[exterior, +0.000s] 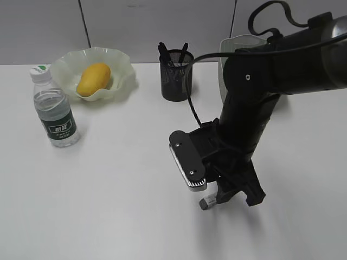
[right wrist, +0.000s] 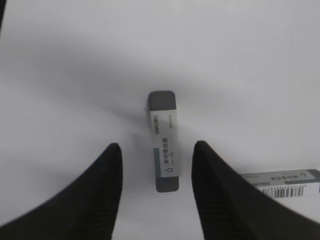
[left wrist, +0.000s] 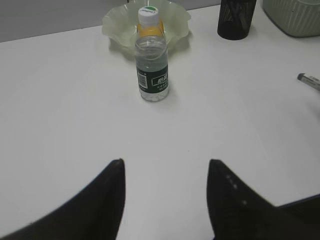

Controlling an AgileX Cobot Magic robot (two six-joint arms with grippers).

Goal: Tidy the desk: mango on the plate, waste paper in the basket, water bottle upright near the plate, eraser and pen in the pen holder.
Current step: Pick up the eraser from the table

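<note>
My right gripper (right wrist: 156,146) is open, pointing down at the desk (exterior: 119,184), with one finger on each side of a white eraser with grey ends (right wrist: 164,135). In the exterior view the gripper (exterior: 219,197) stands low over the eraser (exterior: 206,203). My left gripper (left wrist: 166,162) is open and empty over bare desk. The water bottle (exterior: 55,108) stands upright next to the plate (exterior: 122,62), which holds the mango (exterior: 93,79). The pen holder (exterior: 176,78) has dark pen tops sticking out. The waste paper is out of view.
The basket (exterior: 238,43) stands at the back right, mostly behind my right arm; it also shows in the left wrist view (left wrist: 295,17). A second white, grey-ended bar with a barcode (right wrist: 280,182) lies just right of my right gripper's fingers in the right wrist view.
</note>
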